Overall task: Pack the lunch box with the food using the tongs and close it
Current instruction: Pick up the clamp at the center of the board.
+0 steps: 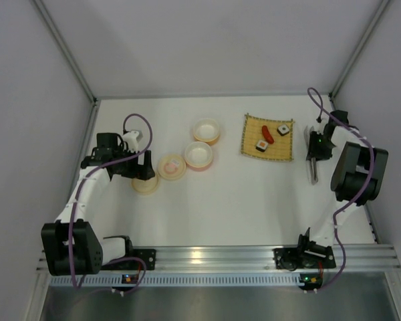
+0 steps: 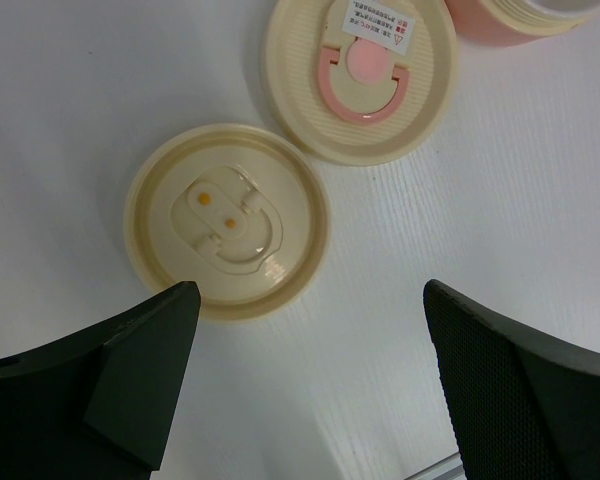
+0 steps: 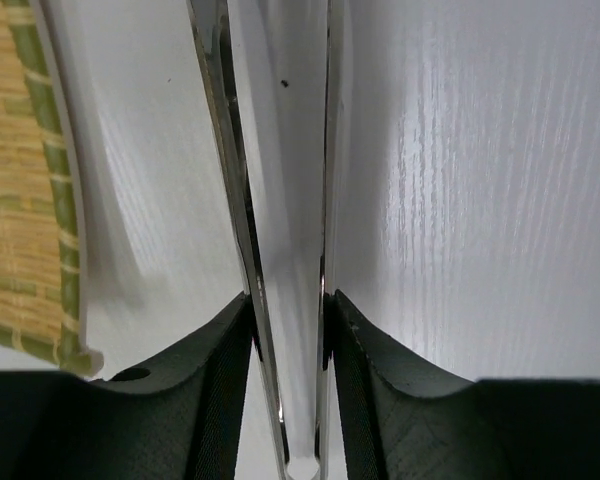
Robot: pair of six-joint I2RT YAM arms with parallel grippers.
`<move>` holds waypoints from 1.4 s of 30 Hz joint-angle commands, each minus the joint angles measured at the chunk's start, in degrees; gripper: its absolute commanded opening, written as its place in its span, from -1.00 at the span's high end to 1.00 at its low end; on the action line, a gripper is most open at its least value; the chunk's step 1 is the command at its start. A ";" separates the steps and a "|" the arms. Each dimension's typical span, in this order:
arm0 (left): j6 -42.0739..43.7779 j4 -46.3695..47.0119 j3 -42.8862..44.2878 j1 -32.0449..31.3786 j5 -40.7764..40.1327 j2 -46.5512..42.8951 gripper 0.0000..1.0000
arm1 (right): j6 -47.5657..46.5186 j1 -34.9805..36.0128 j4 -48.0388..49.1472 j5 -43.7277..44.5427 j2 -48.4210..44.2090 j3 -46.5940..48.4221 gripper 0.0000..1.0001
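Tongs, slim silver-grey metal with two long arms, lie on the white surface right of the tan bamboo mat. The right gripper jaws pinch both arms near the middle; we judge them light, springy, slick, so hold squarely. The left gripper jaws gape, empty, over a cream round lid.

My tongs lie just right of the mat carrying the sausage and two sushi rolls, with two bowls left of it and two lids farther left.
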 commanded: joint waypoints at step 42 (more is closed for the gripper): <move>3.40 -0.53 2.88 -0.07 7.80 -6.87 -0.97 | -19.22 -2.21 -25.56 -24.06 -24.28 11.86 0.35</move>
